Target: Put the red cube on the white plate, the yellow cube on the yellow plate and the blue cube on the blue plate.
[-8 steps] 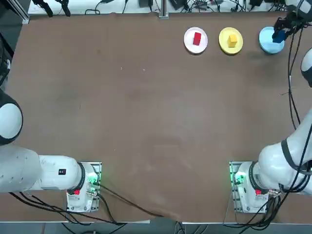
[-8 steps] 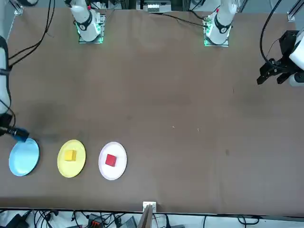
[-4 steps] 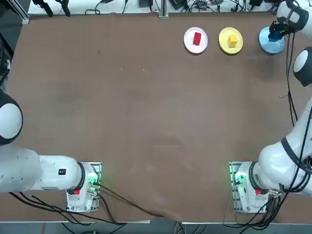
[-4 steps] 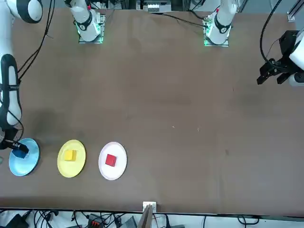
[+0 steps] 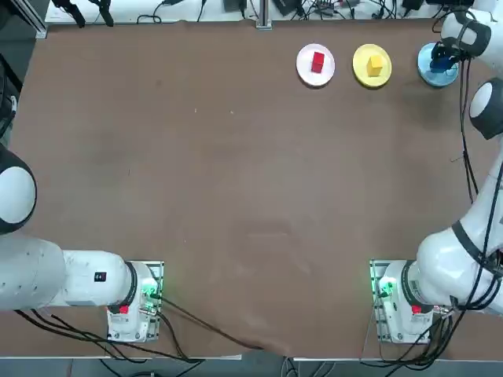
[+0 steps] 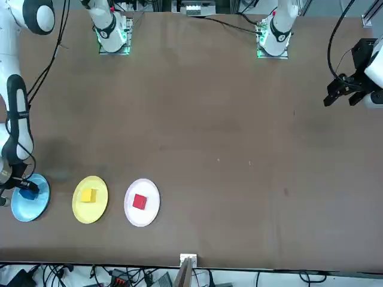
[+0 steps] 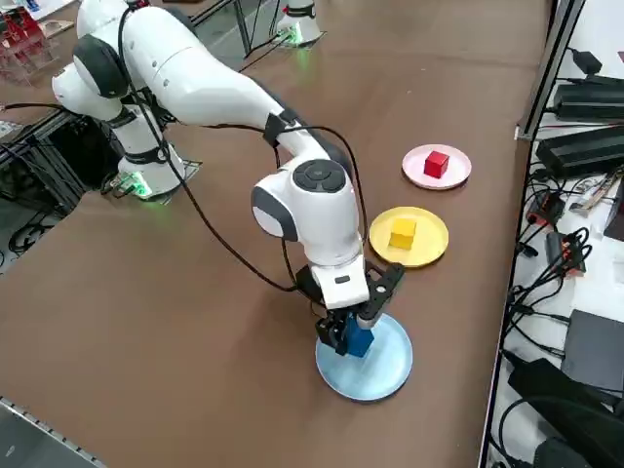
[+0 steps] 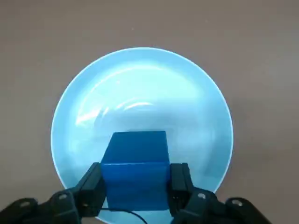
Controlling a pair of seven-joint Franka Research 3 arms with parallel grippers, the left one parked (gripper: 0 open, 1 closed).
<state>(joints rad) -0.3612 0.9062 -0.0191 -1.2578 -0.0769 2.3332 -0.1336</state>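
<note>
Your right gripper (image 8: pixel 136 184) is pointing down over the blue plate (image 7: pixel 385 363), its fingers pinching the blue cube (image 8: pixel 135 172) between them. In the top view, the wrist is hiding part of the plate, and the arm (image 5: pixel 471 204) is running out of frame.

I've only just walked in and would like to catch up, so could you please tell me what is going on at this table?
The robot's right gripper has the blue cube clamped between its fingers, over the light blue plate. The cube has not been let go yet. The red cube already sits on the white plate, and the yellow cube on the yellow plate, so only the blue one is left to finish.
</note>
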